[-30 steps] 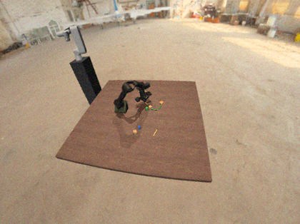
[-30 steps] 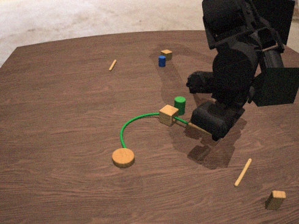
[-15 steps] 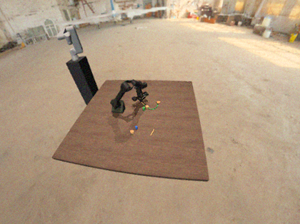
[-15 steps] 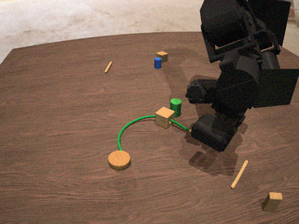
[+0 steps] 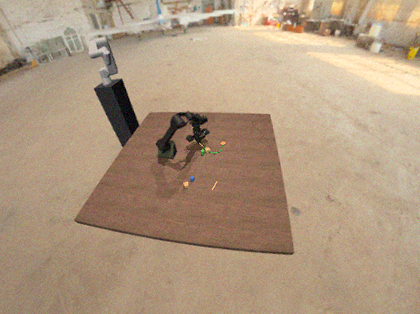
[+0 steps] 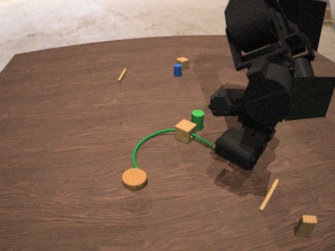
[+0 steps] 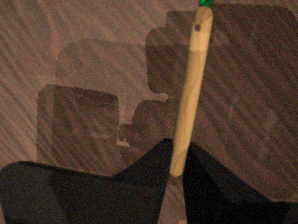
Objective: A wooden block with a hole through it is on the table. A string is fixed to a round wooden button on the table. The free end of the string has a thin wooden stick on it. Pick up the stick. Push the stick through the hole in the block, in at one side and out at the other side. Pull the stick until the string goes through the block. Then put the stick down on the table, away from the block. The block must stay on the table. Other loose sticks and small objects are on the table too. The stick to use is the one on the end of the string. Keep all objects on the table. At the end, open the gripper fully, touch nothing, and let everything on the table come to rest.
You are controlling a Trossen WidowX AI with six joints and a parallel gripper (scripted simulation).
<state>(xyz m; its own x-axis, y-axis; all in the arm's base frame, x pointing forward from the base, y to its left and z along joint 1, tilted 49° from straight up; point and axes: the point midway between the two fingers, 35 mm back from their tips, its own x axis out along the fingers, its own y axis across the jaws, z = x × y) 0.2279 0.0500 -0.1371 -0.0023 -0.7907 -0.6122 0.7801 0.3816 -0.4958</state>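
My gripper [image 5: 198, 139] [image 7: 177, 148] is shut on the string's wooden stick [image 7: 191, 90], near the end away from the string. In the exterior view the finger hides nearly all of the stick. The wooden block [image 5: 208, 149] [image 6: 185, 131] stands on the table. The green string [image 6: 134, 156] curves from the round button [image 5: 222, 143] [image 6: 134, 177] to the block's left side. It comes out on the gripper's side and runs straight to the stick, so it passes through the block. The gripper is beside the block, apart from it.
A green cylinder [image 6: 198, 120] stands close behind the block. A blue cylinder [image 5: 193, 178] [image 6: 177, 70], a wooden cube [image 5: 185, 184] [image 6: 183, 63] and a loose stick [image 5: 215, 186] [image 6: 122, 75] are farther back. Another loose stick [image 6: 269, 195] and a small upright block [image 6: 306, 226] are at front right.
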